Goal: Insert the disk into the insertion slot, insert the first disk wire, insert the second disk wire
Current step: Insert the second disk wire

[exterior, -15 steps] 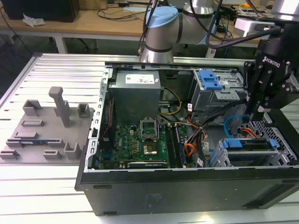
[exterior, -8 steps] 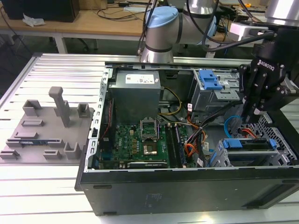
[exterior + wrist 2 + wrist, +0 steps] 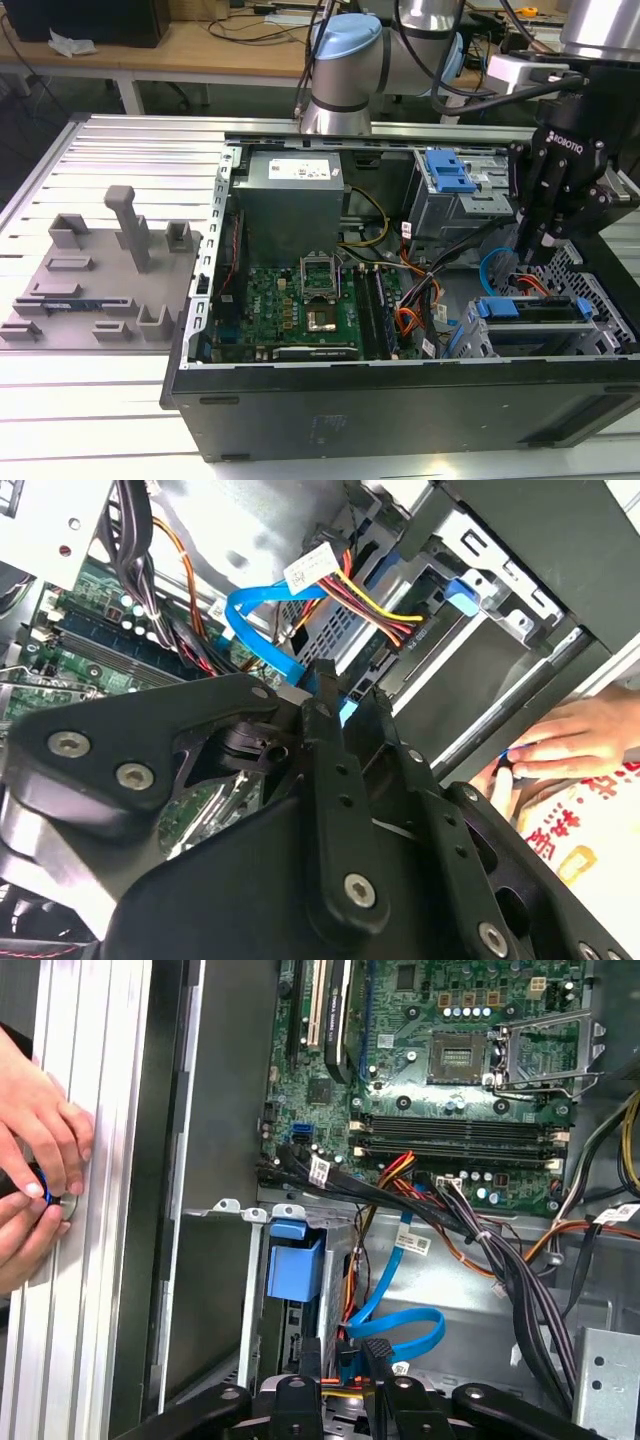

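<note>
In the exterior view my gripper (image 3: 528,262) reaches down into the open computer case, just over the insertion slot (image 3: 600,292) at that view's right. The disk (image 3: 530,312), with its blue carrier (image 3: 295,1268), sits inside the slot. Both wrist views show the gripper (image 3: 352,695) (image 3: 343,1355) partly open at the end of the second disk wire (image 3: 402,1328), a light-blue flat cable looping behind the disk. The first disk wire (image 3: 372,602), an orange, red and black bundle, runs to a dark connector (image 3: 405,635) at the disk's back.
A person's hands (image 3: 40,1165) rest on the ribbed table rail just outside the case wall. A taller bay with a blue latch (image 3: 448,170) stands behind the slot. The motherboard (image 3: 300,300) and black cable bundles (image 3: 500,1260) lie close by. A grey fixture (image 3: 95,280) stands on the table.
</note>
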Available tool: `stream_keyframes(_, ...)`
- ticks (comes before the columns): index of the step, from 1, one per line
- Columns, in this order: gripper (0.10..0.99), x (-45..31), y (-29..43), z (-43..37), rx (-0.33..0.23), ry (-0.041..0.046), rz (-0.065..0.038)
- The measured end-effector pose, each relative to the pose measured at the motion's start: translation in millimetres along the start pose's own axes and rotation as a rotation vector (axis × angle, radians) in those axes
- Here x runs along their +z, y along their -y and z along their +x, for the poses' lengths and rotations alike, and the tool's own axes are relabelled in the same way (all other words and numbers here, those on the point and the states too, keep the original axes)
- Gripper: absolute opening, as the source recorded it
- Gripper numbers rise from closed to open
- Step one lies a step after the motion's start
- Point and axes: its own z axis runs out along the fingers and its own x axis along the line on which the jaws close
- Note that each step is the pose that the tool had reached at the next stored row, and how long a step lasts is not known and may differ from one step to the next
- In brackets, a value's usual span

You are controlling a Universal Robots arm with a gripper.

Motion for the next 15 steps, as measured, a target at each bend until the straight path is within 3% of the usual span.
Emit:
stream_keyframes(4,0.290,-0.2,-0.1,-0.6,0.000,-0.0040,0.000)
stream_keyframes(5,0.220,-0.3,-0.1,-0.8,0.000,-0.0049,0.000)
stream_keyframes(6,0.220,-0.3,-0.1,-0.9,0.000,-0.0055,-0.001)
stream_keyframes(7,0.161,-0.3,-0.1,-1.0,0.000,-0.0062,-0.001)
stream_keyframes(15,0.161,-0.3,-0.1,-1.2,0.000,-0.0081,-0.001)
